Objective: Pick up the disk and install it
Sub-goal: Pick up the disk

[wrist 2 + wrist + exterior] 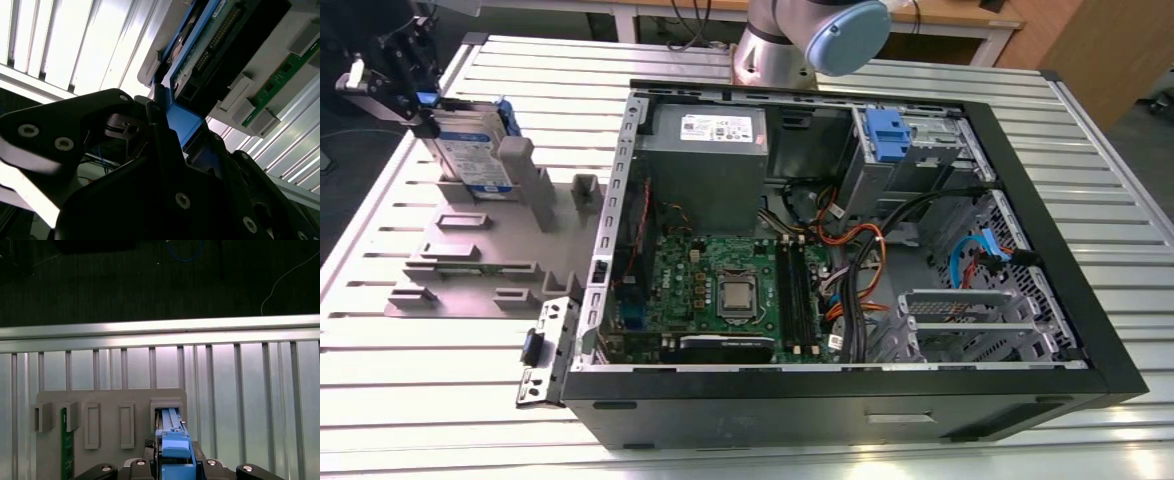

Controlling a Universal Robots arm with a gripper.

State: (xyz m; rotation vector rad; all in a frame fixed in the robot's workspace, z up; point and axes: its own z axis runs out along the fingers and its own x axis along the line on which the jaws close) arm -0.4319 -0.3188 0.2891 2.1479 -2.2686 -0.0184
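The disk (474, 150) is standing on edge in a slot of the grey holder plate (480, 285), at the exterior view's far left on the slatted counter (427, 400) and well apart from the open computer case (854, 410). The jaws are clenching the disk at its upper end. In both wrist views its blue edge (172, 445) is running between them, and in the second wrist view the disk's underside (200, 50) is reaching away from them toward the plate. You are at the grasp stage of the pick-up, as far as I can judge. The disk is seated in its slot and not yet lifted clear, so the carry and the whole install are left. Close around the disk, the holder's grey posts (516, 165) are standing just beside it, and a green memory stick (64, 440) is sitting in another slot of the same plate. Further out, toward the exterior view's right, the case is lying open on its side. The grey power supply box (707, 150) is sitting at its far left, and the motherboard (720, 290) is lying nearer. The grey drive cage with its blue tab (887, 135) is sitting at the far right. Orange and black cables (854, 250) are bunching just near of that cage, and they and the case's black wall are the likeliest things to crowd a path in. The arm (807, 40) is rising from the counter's far side, behind the case.
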